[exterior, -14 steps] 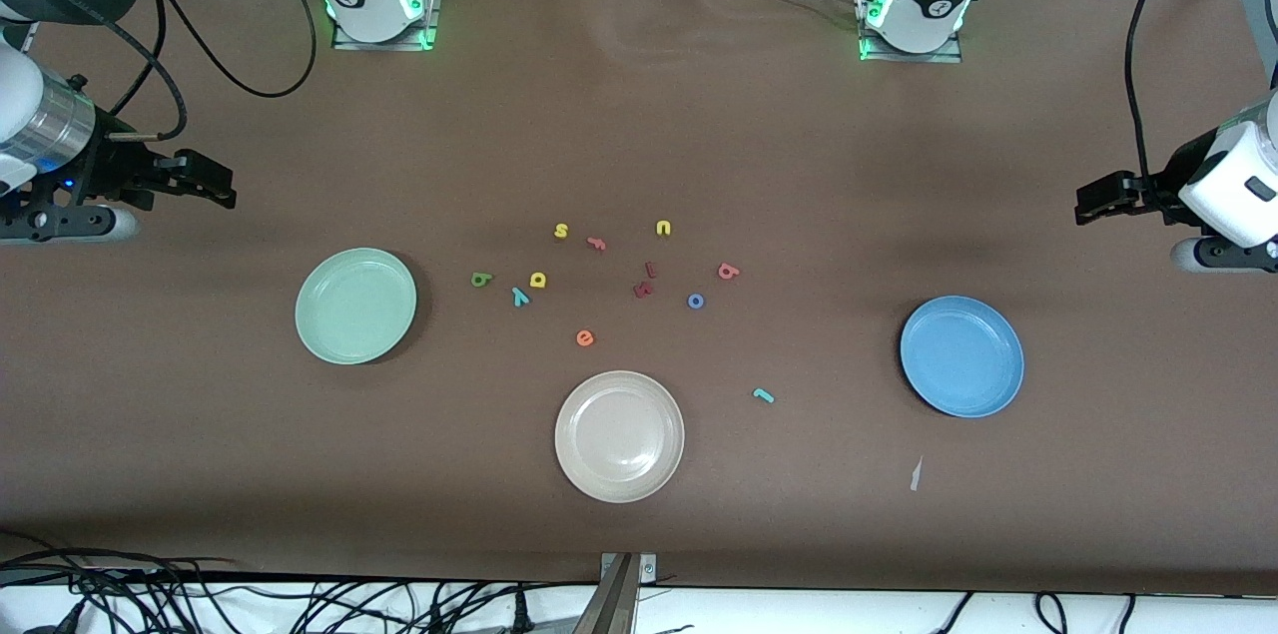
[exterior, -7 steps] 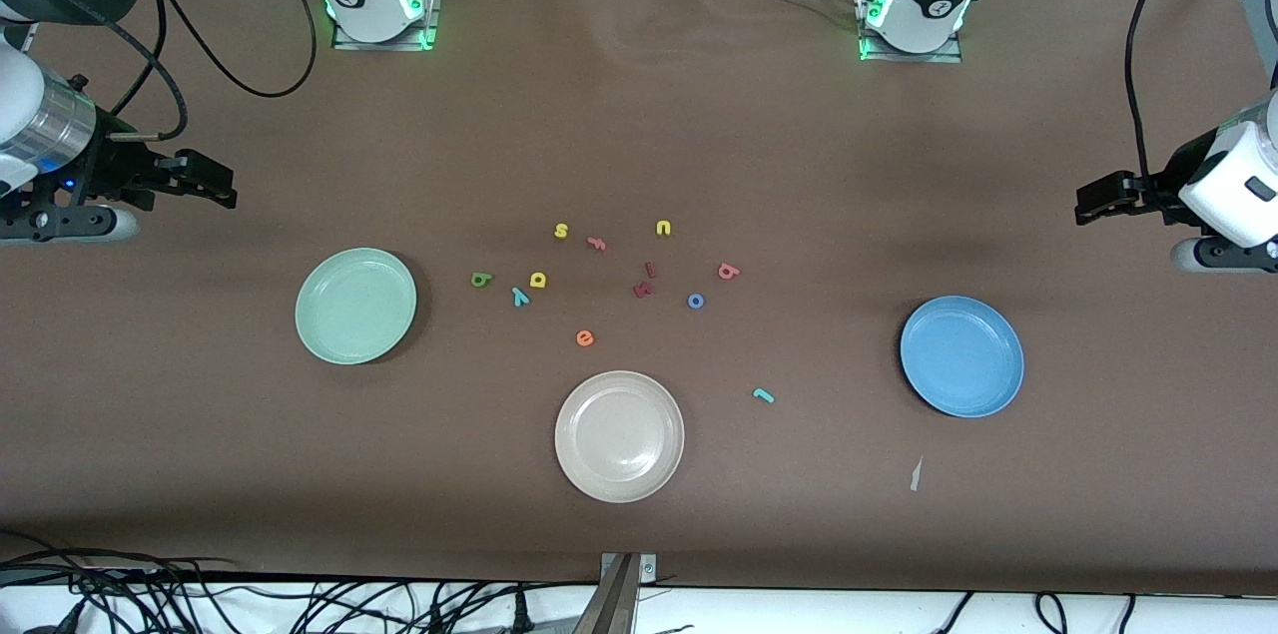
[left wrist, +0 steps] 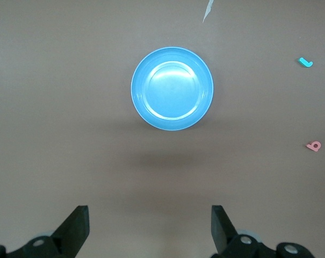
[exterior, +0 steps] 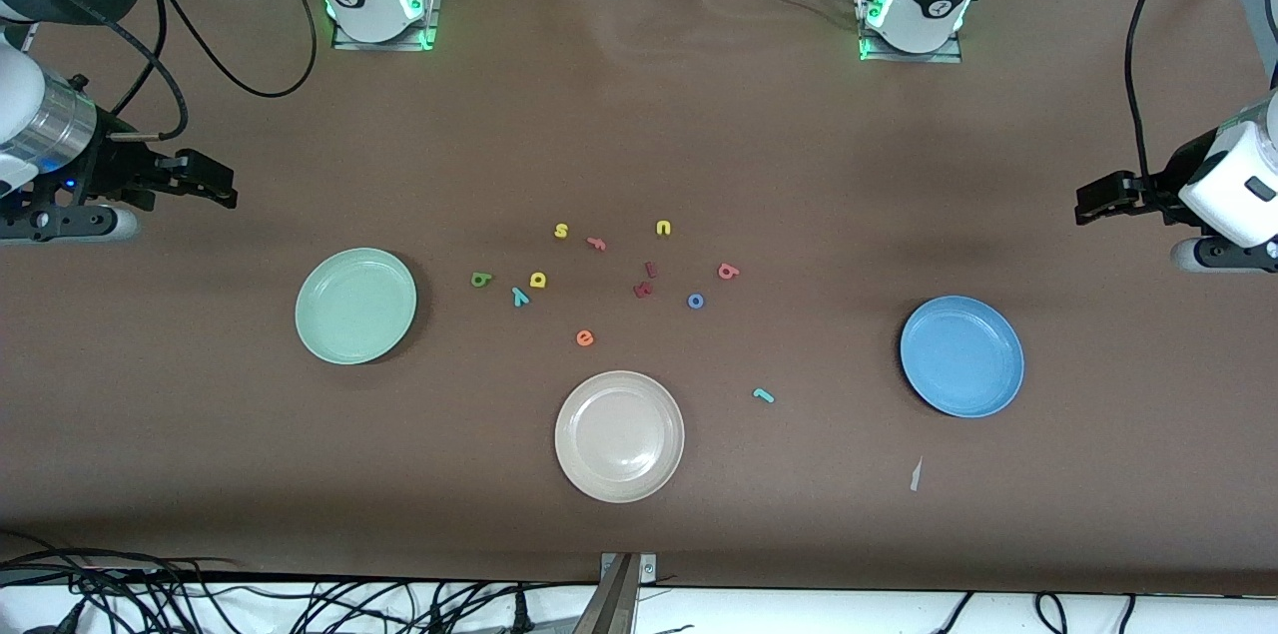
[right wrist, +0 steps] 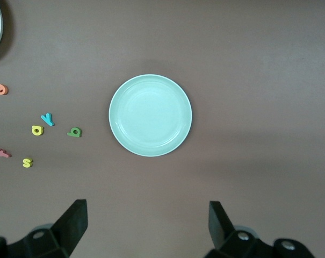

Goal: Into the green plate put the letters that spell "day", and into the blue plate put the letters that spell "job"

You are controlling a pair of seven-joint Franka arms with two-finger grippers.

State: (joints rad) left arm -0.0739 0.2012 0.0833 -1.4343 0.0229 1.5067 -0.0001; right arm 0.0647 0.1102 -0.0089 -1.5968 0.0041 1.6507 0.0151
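Observation:
The empty green plate (exterior: 355,306) lies toward the right arm's end of the table and the empty blue plate (exterior: 961,355) toward the left arm's end. Between them lie the green d (exterior: 481,280), yellow a (exterior: 538,280), teal y (exterior: 519,296), salmon b (exterior: 728,271) and blue o (exterior: 696,301). The teal j (exterior: 763,395) lies nearer the front camera. My right gripper (exterior: 228,187) hovers open above the table beside the green plate (right wrist: 150,115). My left gripper (exterior: 1086,205) hovers open beside the blue plate (left wrist: 172,88). Both hold nothing.
An empty beige plate (exterior: 619,435) sits nearest the front camera. A yellow s (exterior: 561,231), yellow u (exterior: 663,228), salmon f (exterior: 596,243), orange e (exterior: 585,338) and two dark red letters (exterior: 643,290) lie among the task letters. A white scrap (exterior: 915,474) lies near the blue plate.

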